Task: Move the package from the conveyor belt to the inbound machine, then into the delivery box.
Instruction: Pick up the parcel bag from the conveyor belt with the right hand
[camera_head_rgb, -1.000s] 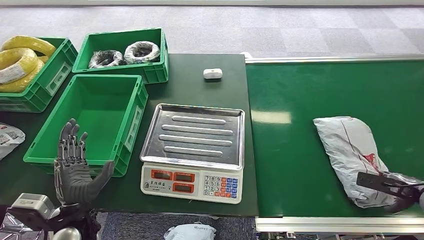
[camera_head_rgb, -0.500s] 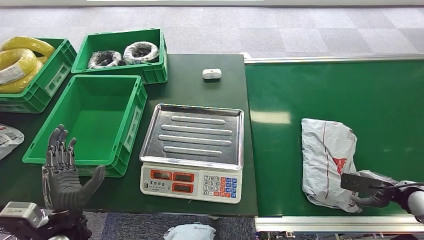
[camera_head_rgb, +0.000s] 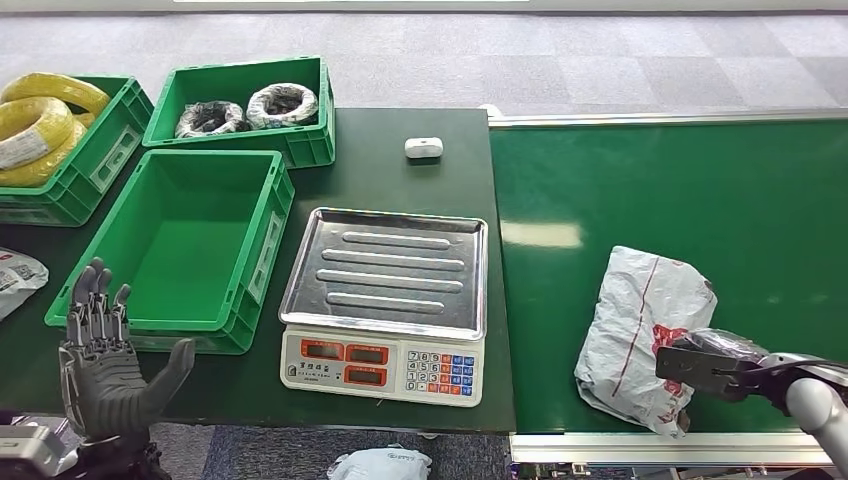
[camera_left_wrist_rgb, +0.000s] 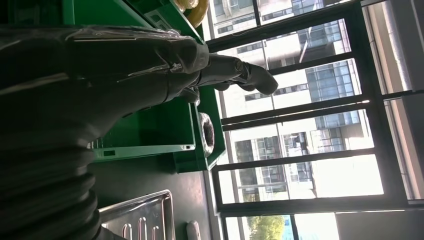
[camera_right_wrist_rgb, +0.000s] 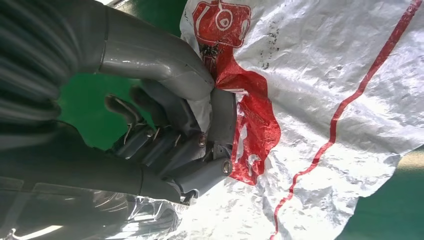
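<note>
A crumpled grey plastic package with red markings lies on the green conveyor belt near its front edge. My right hand grips its near right end; the right wrist view shows the thumb and fingers closed on the bag's red-printed fold. The inbound machine, a scale with a steel tray and a keypad, stands left of the belt. The empty green delivery box sits left of the scale. My left hand is raised near the table's front left corner, fingers spread, holding nothing.
Two more green crates stand at the back left, one with yellow cable coils, one with black and white coils. A small white device lies behind the scale. Another bag lies at the far left edge.
My right hand has pulled the package leftward along the belt, and the bag has turned and bunched up. My left hand has dropped lower and moved left, still spread.
</note>
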